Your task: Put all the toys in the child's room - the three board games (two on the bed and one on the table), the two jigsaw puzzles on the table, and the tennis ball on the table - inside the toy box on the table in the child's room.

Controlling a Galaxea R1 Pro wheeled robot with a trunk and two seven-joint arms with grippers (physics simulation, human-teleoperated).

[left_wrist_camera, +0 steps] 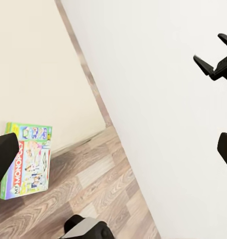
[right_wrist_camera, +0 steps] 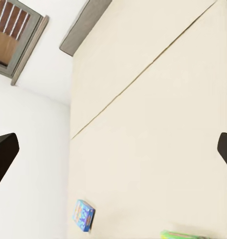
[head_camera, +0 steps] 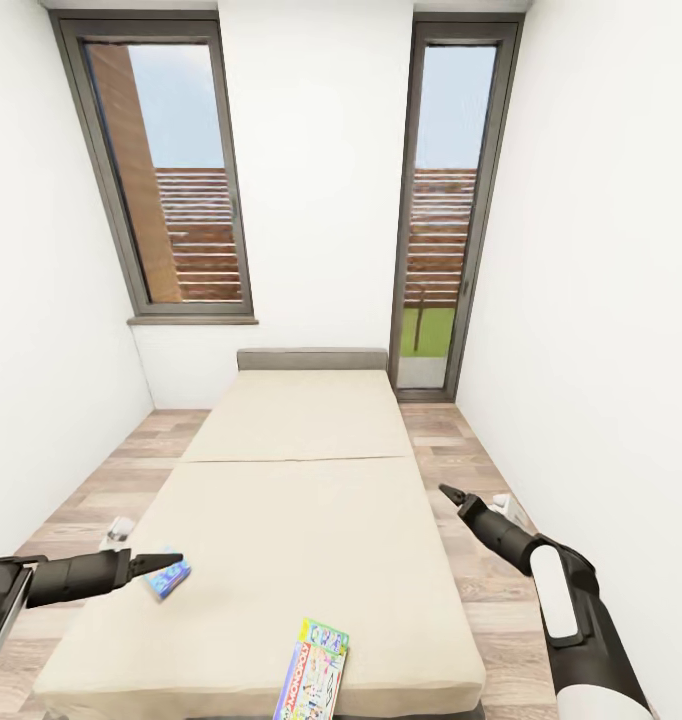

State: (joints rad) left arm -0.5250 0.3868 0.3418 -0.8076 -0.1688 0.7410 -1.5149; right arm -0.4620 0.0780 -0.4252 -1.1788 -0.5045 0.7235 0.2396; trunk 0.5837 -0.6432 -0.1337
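Note:
Two board games lie on the beige bed (head_camera: 301, 520). The light-blue one (head_camera: 169, 578) (right_wrist_camera: 83, 215) is near the bed's left edge. The white-blue-green Monopoly (head_camera: 313, 672) (left_wrist_camera: 27, 160) overhangs the near edge, and a sliver of it (right_wrist_camera: 180, 235) also shows in the right wrist view. My left gripper (head_camera: 169, 561) (left_wrist_camera: 114, 154) hovers open just left of the light-blue game. Over the floor at the bed's right side, my right gripper (head_camera: 451, 492) (right_wrist_camera: 114, 152) is open and holds nothing. The table, toy box, jigsaw puzzles and tennis ball are out of view.
The bed fills most of the narrow room, with strips of wood-plank floor (head_camera: 481, 560) on both sides. White walls stand close on the left and right. A window (head_camera: 171, 180) and a glass door (head_camera: 443, 220) are in the far wall.

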